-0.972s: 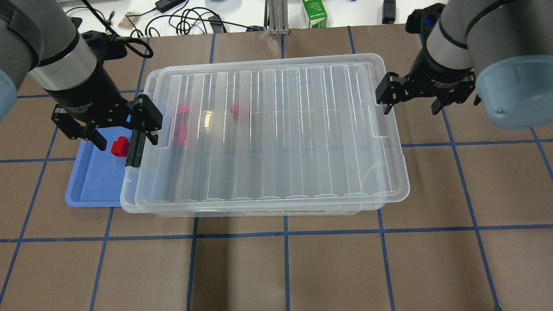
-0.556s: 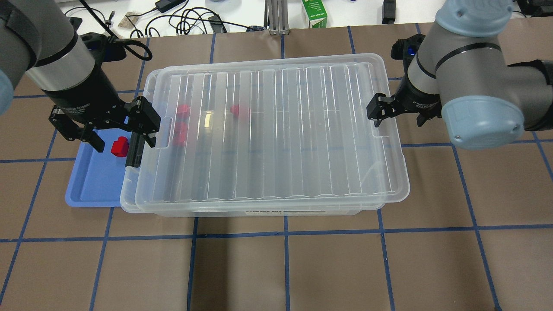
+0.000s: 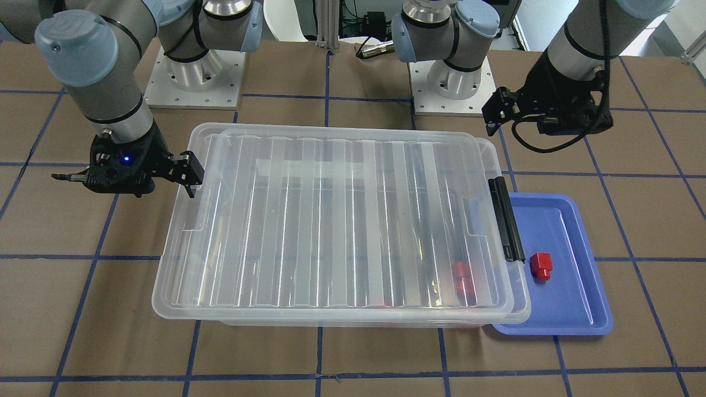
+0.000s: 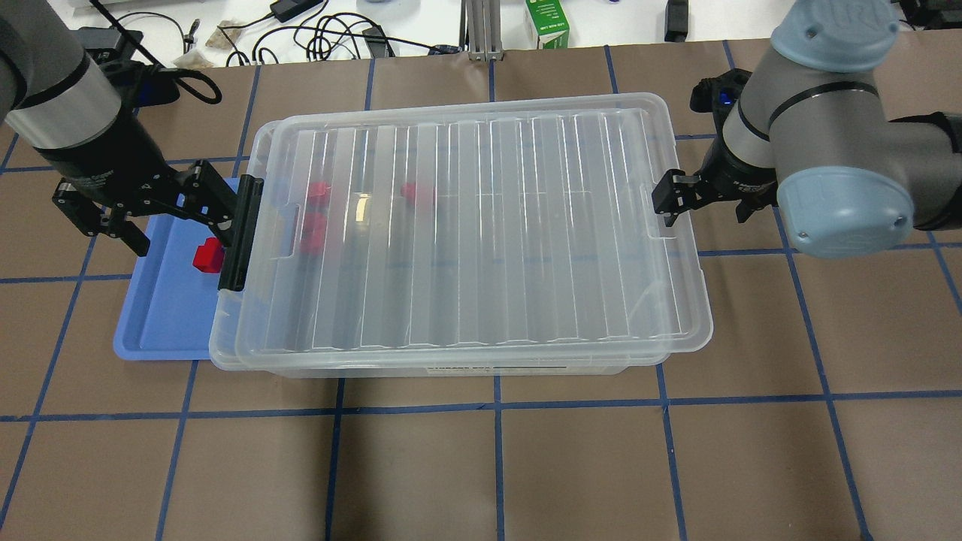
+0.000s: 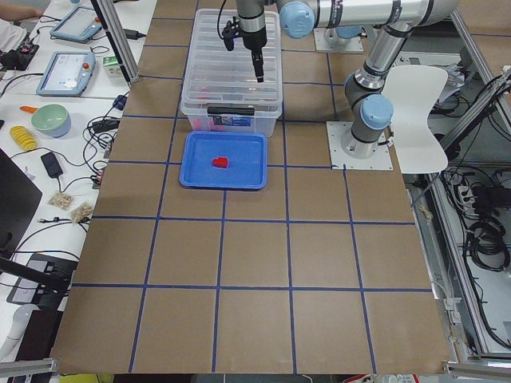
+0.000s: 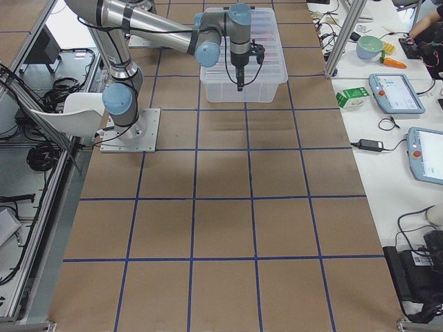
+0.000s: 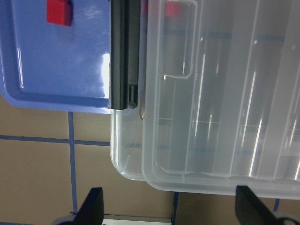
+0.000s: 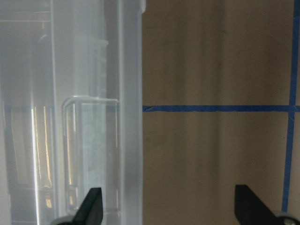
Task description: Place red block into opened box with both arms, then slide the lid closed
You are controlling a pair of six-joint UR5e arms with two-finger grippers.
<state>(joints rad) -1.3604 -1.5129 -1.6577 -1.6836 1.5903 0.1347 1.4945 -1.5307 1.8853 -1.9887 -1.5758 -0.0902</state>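
Note:
The clear box [image 4: 225, 353] stands mid-table with the ribbed lid [image 4: 481, 233] lying over it, set slightly toward the right end. Through the lid, red blocks [image 4: 418, 194] show blurred inside the box. Another red block [image 4: 204, 258] lies on the blue tray [image 4: 161, 323]. My left gripper [image 4: 180, 231] hangs open over that tray, just left of the box's black clip bar [image 4: 242, 233], holding nothing. My right gripper [image 4: 706, 207] is open and empty beside the lid's right edge, with one of its fingers [image 4: 668, 198] near the notch, overlapping it in the right wrist view.
The blue tray [image 3: 573, 309] is tucked against the clip end of the box. Cables and a green carton [image 4: 547, 24] lie beyond the far table edge. Brown table surface with blue tape lines [image 4: 496, 451] spreads in front of the box.
My left gripper has drawn back to the left, off the lid's edge, uncovering the black clip bar. The right arm swung lower and its gripper shifted slightly right. The lid has not moved.

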